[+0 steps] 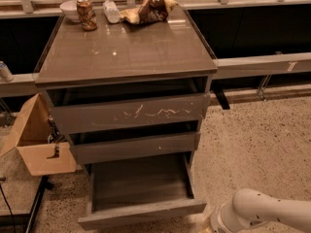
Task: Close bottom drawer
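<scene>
The bottom drawer (141,212) of the grey-brown cabinet stands pulled well out, its empty inside showing and its plain low front near the bottom edge of the camera view. Above it are the mid-height plain front (136,147) and the tall front with white scratches (131,113), both pushed in. My white arm (257,212) comes in from the lower right, low over the floor. Its gripper (214,225) sits at the bottom edge, just right of the drawer front's right end, mostly cut off by the frame.
An open cardboard box (34,144) stands left of the cabinet. On the cabinet top (126,47) sit a can (86,13), a bowl (70,8), a bottle (112,11) and a crumpled bag (150,8). Speckled floor (257,140) lies to the right.
</scene>
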`<state>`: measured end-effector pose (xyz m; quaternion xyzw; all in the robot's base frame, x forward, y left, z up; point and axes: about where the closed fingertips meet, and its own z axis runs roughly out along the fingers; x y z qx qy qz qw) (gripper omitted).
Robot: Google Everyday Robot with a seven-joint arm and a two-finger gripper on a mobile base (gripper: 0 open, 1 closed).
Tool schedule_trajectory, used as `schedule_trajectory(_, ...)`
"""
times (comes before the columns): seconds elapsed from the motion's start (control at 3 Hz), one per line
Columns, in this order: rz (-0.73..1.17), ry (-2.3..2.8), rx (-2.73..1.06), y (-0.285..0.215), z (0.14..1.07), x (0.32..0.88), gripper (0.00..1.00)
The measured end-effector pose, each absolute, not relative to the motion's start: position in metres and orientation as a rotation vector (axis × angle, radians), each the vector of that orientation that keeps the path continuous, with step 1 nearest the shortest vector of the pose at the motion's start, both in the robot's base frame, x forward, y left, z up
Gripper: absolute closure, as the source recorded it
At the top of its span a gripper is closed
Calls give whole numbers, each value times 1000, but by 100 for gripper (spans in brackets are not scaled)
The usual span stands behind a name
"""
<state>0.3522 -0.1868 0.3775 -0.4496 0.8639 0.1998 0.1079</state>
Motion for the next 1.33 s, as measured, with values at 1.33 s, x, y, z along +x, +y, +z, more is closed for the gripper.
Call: schedule_trajectory(1.33,608,2586,-1220,-188,300,320,100)
